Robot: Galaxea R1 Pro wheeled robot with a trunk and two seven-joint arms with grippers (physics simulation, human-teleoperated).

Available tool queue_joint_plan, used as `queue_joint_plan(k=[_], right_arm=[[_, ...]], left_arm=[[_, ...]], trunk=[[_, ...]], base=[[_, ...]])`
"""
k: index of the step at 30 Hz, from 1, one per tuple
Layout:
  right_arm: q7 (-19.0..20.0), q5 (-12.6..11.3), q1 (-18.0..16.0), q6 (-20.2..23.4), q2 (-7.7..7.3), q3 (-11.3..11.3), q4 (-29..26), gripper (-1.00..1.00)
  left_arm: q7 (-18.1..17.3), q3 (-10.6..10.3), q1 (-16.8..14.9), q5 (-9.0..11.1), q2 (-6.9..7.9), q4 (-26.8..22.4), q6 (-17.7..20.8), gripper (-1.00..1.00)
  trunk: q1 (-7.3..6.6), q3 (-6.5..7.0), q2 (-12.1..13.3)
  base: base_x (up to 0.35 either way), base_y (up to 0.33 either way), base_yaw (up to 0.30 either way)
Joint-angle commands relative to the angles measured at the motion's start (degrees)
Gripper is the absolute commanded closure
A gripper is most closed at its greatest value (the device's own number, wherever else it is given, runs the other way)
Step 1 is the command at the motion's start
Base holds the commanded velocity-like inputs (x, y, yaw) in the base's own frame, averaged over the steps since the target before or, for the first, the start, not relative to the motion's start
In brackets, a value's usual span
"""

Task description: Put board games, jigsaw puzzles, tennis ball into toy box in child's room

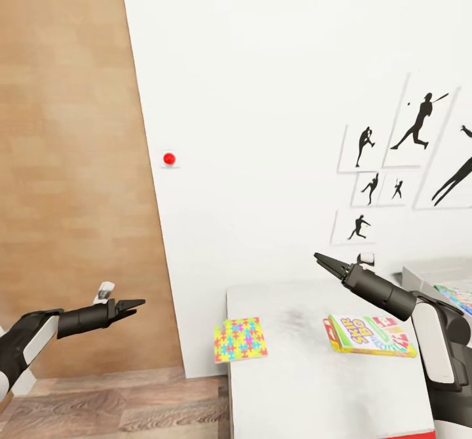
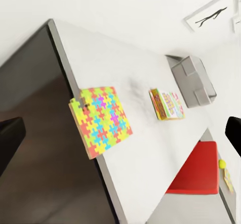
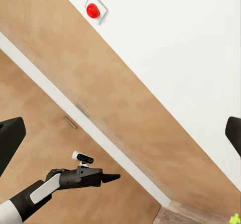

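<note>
The left jaws [image 1: 134, 305] stand open and hold nothing — they hang in the air in front of the tall brown wooden door [image 1: 72, 163], off the near-left corner of the white desk [image 1: 295, 386]. The right jaws [image 1: 326, 261] stand slightly parted in a narrow V, also empty, raised above the desk and pointing toward the white wall [image 1: 262, 98].

On the desk, the flat square jigsaw puzzle box with a bright multicoloured piece pattern [image 1: 240, 339] lies at the left edge, part of it overhanging. Well apart from it, under the right arm, lies the green-and-red card-game box [image 1: 370, 335]. Farther right, a grey open toy box [image 2: 195, 81] sits near the wall.

A small round red button [image 1: 169, 159] sits on the wall beside the door, and black-on-white baseball-player prints [image 1: 419, 121] hang above the desk.
</note>
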Motion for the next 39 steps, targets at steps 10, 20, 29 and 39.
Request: queue_joint_plan(k=[10, 20, 29, 39], right_arm=[[0.3, 0.1, 0.0, 0.2, 0.02, -0.1, 0.0, -1.00], [0.1, 0.1, 0.0, 0.2, 0.11, -0.1, 0.0, -1.00], [0.1, 0.2, 0.0, 0.2, 0.18, -0.1, 0.0, -1.00], [0.3, 0.2, 0.0, 0.2, 0.20, -0.1, 0.0, -1.00]], left_arm=[[0.0, -0.3, 0.0, 0.5, 0.07, 0.0, 0.5, -1.00], [0.0, -0.3, 0.0, 0.5, 0.07, 0.0, 0.5, -1.00], [-0.1, -0.2, 0.0, 0.5, 0.08, 0.0, 0.5, -1.00], [0.0, -0.2, 0.0, 0.5, 0.08, 0.0, 0.6, -1.00]], trunk=[[0.04, 0.03, 0.0], [0.04, 0.04, 0.0], [0.04, 0.04, 0.0], [1.36, -1.04, -2.5]], base=[[0.077, 0.003, -0.022], [0.067, 0.024, -0.002], [0.008, 0.003, 0.000], [0.001, 0.000, 0.000]])
